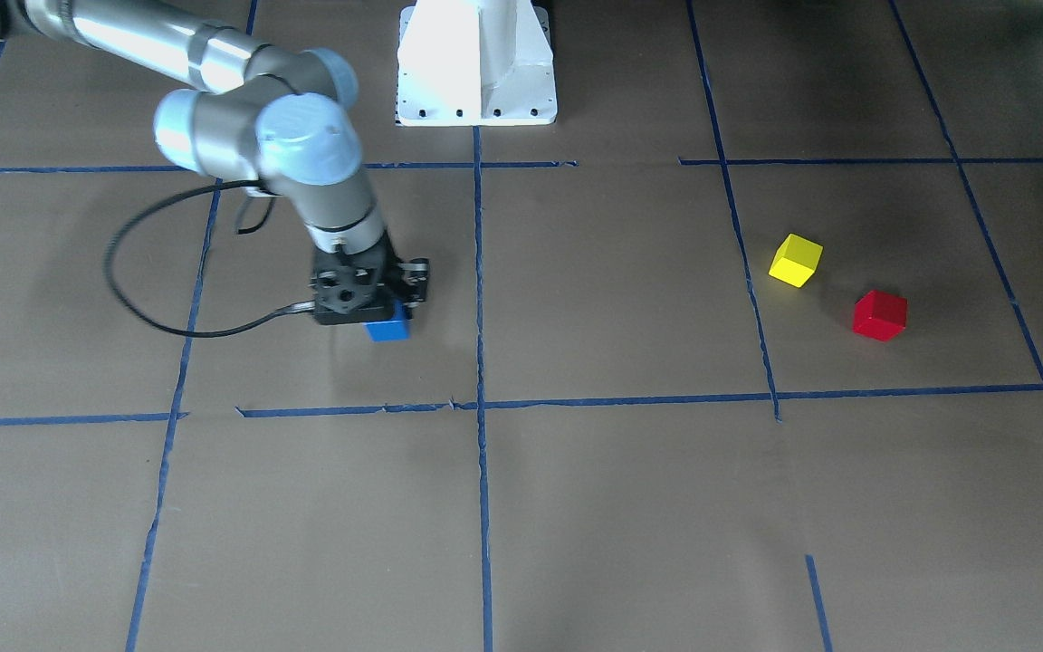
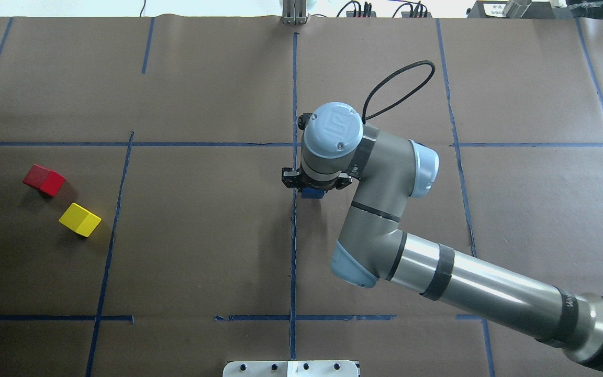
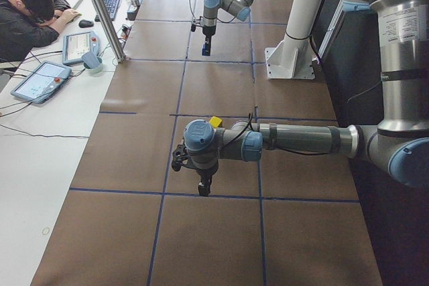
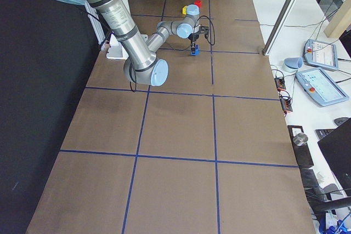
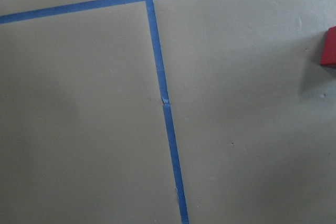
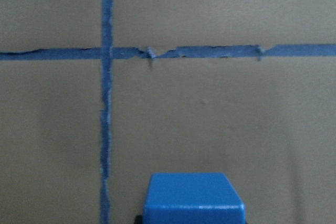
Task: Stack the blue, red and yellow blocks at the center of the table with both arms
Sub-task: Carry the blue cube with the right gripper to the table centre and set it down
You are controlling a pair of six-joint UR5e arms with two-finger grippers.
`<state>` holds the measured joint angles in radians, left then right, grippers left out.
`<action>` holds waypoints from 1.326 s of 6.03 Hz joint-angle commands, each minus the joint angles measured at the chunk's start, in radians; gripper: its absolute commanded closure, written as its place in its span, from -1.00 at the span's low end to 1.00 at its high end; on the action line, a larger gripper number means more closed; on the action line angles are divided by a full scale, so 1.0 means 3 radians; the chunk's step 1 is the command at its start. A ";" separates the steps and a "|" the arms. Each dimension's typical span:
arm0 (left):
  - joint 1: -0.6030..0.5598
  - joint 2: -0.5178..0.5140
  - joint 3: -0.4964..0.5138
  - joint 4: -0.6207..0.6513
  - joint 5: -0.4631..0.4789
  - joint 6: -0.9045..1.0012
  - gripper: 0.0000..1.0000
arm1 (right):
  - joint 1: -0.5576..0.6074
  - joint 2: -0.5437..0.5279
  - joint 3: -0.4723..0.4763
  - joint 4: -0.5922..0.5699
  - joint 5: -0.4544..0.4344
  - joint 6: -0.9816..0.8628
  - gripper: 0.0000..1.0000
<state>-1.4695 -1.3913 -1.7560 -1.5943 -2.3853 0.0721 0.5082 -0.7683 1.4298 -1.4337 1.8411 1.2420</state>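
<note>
Blue block (image 1: 387, 330) is held in the right gripper (image 1: 382, 317), which points straight down and is closed on it. Only the block's lower front part shows beneath the black gripper body in the front-facing view. In the right wrist view the block fills the bottom centre of the frame, just right of a vertical tape line (image 6: 106, 129). I cannot tell whether it touches the paper or hangs just above it. It is near the middle of the table (image 1: 594, 507): centre-left in the front-facing frame and dead centre in the overhead frame, right beside the central vertical tape line.

The right arm (image 2: 385, 209) runs from there to the lower right corner of the overhead frame, with a black cable (image 2: 401, 84) looping off its wrist.

The left gripper (image 3: 204, 187) hangs pointing down over the paper in the lower middle of the exterior left view. Whether it is wide or narrow cannot be told.

The red block (image 1: 879, 315) and yellow block (image 1: 795, 261) sit near each other, not touching, at the right of the front-facing frame, well apart from the blue one.
</note>
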 commanded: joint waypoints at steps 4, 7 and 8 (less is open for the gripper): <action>0.0000 0.0000 0.0004 -0.0003 0.0000 0.0000 -1.00 | -0.0155 0.0163 -0.0154 -0.0007 -0.0231 0.0028 -0.92; 0.0000 0.0000 0.0004 -0.0003 0.0000 0.0000 -1.00 | 0.0012 0.0188 0.0034 -0.0230 -0.0186 -0.0044 -0.98; 0.0005 0.0000 0.0009 -0.0003 0.0000 0.0000 -1.00 | 0.0227 0.0178 0.0172 -0.0525 -0.0114 -0.0358 -0.98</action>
<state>-1.4691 -1.3913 -1.7543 -1.5953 -2.3854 0.0721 0.5212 -0.7144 1.4421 -1.5156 1.7892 1.2025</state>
